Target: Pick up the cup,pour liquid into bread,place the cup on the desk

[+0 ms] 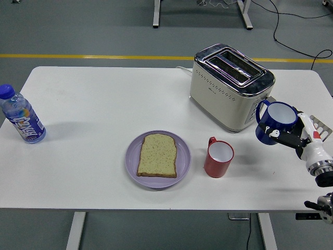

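My right hand [291,136] comes in from the lower right and is shut on a blue cup [274,121] with a white inside. It holds the cup above the table, close to the toaster's right end, tilted slightly left. A slice of bread [157,154] lies on a purple plate [132,161] at the table's front middle. A red cup [218,158] stands upright just right of the plate, between the bread and the blue cup. My left arm is out of view.
A cream and chrome toaster [229,86] stands at the back right of the white table [104,104]. A water bottle [21,121] with a blue cap stands near the left edge. A small grey object [320,125] lies at the right edge behind my hand.
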You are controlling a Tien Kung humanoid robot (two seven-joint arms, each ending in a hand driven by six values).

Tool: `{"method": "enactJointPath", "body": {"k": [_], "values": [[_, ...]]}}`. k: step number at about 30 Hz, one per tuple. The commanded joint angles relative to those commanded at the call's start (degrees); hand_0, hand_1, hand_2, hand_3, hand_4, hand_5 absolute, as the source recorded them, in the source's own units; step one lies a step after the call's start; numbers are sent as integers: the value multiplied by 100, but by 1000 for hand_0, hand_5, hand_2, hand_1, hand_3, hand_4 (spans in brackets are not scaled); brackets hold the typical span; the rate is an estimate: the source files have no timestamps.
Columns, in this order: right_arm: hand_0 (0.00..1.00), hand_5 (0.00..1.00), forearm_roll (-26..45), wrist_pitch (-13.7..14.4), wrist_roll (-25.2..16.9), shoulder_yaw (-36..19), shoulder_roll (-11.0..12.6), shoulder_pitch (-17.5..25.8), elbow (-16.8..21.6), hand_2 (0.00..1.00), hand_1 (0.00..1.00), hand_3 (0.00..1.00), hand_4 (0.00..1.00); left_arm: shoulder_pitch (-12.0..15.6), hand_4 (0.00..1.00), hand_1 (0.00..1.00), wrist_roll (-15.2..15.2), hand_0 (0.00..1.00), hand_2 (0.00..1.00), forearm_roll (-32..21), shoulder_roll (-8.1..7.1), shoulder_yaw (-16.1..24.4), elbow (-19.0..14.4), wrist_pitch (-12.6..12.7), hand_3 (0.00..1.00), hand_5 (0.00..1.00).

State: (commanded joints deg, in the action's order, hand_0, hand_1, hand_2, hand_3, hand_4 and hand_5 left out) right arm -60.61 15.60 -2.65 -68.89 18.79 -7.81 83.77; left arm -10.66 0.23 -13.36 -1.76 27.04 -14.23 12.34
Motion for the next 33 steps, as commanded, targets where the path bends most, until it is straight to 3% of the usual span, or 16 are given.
{"method": "enactJointPath", "body": {"k": [14, 33], "values": [[487, 2, -39, -62, 69, 291, -61, -272, 22, 510, 403, 498, 699, -9, 396, 756, -1, 690, 773, -11, -3, -15, -9, 15, 611, 998], [478, 2, -17, -158, 157, 1234, -218, -1297, -356, 509, 398, 501, 692, -3, 396, 756, 68, 690, 773, 181, 6, 89, -35, 77, 611, 998]]}}
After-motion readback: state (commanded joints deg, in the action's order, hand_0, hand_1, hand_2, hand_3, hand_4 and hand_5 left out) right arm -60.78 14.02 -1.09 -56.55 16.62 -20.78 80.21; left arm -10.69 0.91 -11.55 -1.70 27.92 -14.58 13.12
